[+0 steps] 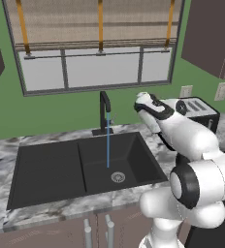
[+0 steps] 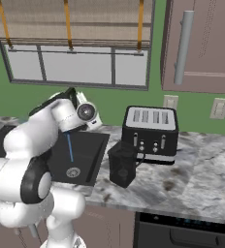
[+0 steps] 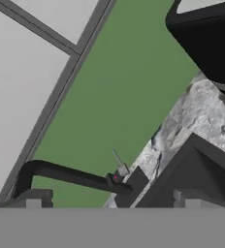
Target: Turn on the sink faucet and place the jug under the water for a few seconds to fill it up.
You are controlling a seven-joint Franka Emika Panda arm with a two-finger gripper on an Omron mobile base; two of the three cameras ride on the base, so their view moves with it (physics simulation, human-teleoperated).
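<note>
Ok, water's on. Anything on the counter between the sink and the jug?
No. In the right base view, only bare marble counter separates the sink from the jug.

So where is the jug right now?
In the right base view the jug stands upright on the counter, between the sink and the toaster.

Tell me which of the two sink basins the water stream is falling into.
The basin nearer the toaster, the one with the round silver drain; the water drops from the sink faucet into it, while the other basin stays dry.
</note>
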